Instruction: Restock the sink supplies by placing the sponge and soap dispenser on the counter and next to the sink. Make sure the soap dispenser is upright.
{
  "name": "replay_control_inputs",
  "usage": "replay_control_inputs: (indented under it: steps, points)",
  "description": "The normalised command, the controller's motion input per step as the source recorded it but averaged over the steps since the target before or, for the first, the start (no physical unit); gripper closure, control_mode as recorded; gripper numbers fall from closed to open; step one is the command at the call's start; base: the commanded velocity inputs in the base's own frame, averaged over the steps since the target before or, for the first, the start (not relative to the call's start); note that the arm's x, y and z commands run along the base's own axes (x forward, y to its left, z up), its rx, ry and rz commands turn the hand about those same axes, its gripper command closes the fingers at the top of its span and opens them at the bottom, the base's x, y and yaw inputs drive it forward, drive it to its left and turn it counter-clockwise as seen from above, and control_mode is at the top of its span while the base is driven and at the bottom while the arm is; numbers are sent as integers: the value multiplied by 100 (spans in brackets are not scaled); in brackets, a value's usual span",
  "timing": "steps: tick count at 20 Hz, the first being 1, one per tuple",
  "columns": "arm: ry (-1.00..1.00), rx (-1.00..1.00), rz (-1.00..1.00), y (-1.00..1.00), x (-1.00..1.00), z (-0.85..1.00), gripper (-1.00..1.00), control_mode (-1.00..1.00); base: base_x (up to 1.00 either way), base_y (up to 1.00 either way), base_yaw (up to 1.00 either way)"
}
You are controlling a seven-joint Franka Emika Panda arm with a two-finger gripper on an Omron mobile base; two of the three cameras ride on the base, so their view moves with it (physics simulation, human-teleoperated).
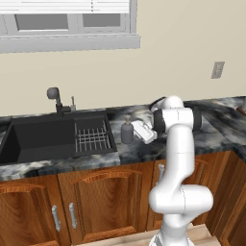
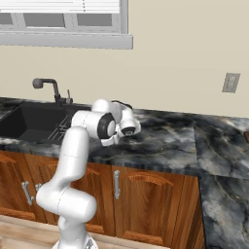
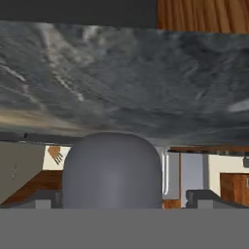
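Left base view is showing the soap dispenser point(image 1: 127, 131) standing upright on the counter point(image 1: 226, 129) just right of the sink point(image 1: 43, 139), the gripper point(image 1: 143, 131) sitting beside it with jaws spread wide, gripping nothing, so the sponge is remaining to place.

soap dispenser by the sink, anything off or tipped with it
Nothing stands out. The soap dispenser stands upright on the counter, just right of the sink, pump on top. The gripper sits right beside it with its jaws wide open around the bottle. No spill or damage shows.
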Motion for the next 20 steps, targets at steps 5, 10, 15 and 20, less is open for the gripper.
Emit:
replay_control_inputs:
  steps: [5,10,15,20]
  points:
    - [-2,-4,-2,-42,0,-30,-100,-100,0,0,0]
    - [-6,-2,-5,-40,-2,5,-100,-100,0,0,0]
    - [-16,-5,-12,-28,-40,39,-100,-100,0,0,0]
    - [-30,-16,-10,-3,-89,46,-100,-100,0,0,0]
